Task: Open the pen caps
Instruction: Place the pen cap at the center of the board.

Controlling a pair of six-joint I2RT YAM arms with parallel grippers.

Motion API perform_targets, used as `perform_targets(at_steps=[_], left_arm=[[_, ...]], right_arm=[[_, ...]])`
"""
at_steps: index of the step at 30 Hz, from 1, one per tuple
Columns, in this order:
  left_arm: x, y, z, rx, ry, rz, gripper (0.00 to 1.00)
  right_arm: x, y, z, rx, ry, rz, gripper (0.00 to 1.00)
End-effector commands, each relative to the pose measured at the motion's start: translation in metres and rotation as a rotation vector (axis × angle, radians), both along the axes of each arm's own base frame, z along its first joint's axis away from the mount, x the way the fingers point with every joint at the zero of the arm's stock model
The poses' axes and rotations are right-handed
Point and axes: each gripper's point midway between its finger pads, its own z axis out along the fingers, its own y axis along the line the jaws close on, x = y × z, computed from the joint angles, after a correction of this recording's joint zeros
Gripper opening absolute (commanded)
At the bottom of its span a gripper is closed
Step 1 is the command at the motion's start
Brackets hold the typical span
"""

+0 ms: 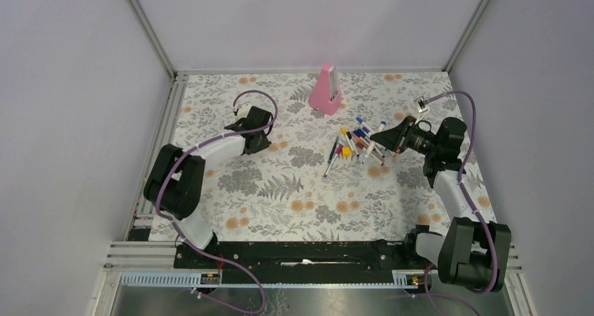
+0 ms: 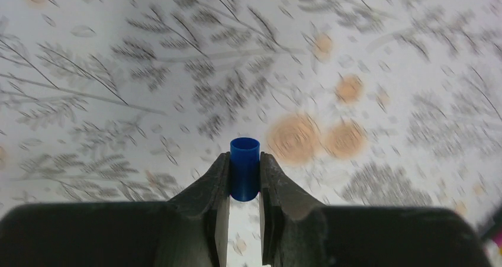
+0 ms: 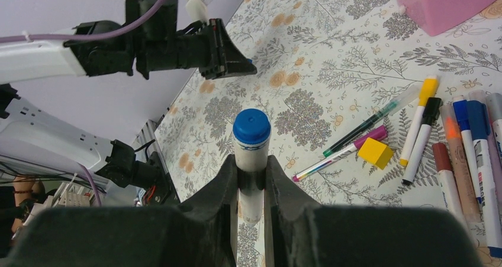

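Left pincer [image 2: 244, 164] tight on blue cap [image 2: 244, 148], right pincer [image 3: 251, 167] on marker [image 3: 251, 138]

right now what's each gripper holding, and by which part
Left gripper: blue pen cap, pinched by its sides. Right gripper: white marker, by the barrel below its blue end.

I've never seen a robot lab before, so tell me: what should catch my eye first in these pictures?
The left tool pinches a small blue cap above the flowered cloth, and the right tool clamps a white pen with a blue end. Nearer the right arm lies a colourful pile of pens, with a pink wedge standing farther back.
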Motion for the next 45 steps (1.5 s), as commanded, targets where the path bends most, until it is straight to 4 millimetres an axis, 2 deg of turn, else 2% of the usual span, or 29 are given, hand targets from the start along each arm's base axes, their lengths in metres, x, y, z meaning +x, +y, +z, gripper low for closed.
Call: perform_targets(at_steps=[1, 3, 5, 8, 11, 16, 25, 33, 39, 42, 45], left_arm=[[0.021, 0.040, -0.003, 0.145, 0.044, 0.114, 0.00], [0.028, 0.048, -0.009, 0.161, 0.060, 0.130, 0.00], [0.033, 0.054, -0.012, 0.176, 0.069, 0.141, 0.09], [0.038, 0.059, -0.018, 0.185, 0.082, 0.146, 0.13], [0.041, 0.062, -0.023, 0.190, 0.097, 0.141, 0.15], [0.043, 0.063, -0.030, 0.178, 0.116, 0.130, 0.29], [0.042, 0.060, -0.020, 0.131, 0.102, 0.124, 0.39], [0.041, 0.052, 0.030, 0.044, -0.004, 0.101, 0.44], [0.026, 0.043, 0.062, -0.025, -0.076, 0.020, 0.51], [0.013, 0.013, 0.081, -0.156, -0.168, -0.167, 0.64], [-0.014, -0.034, 0.109, -0.378, -0.297, -0.437, 0.79]], right_arm=[[0.005, -0.004, 0.005, -0.011, -0.047, -0.015, 0.00], [0.005, -0.004, 0.004, -0.012, -0.047, -0.015, 0.00], [0.005, -0.004, 0.003, -0.010, -0.043, -0.013, 0.00], [0.006, -0.004, 0.002, -0.011, -0.040, -0.015, 0.00], [0.006, -0.005, 0.003, -0.011, -0.040, -0.017, 0.00], [0.006, -0.007, 0.003, -0.012, -0.044, -0.023, 0.00], [0.008, -0.012, 0.005, -0.014, -0.047, -0.039, 0.00], [0.008, -0.012, 0.003, -0.015, -0.045, -0.036, 0.00], [0.005, -0.010, 0.004, -0.011, -0.044, -0.016, 0.00], [0.004, -0.009, 0.002, 0.004, -0.023, -0.001, 0.00], [0.004, -0.008, -0.001, 0.019, 0.001, 0.015, 0.00]])
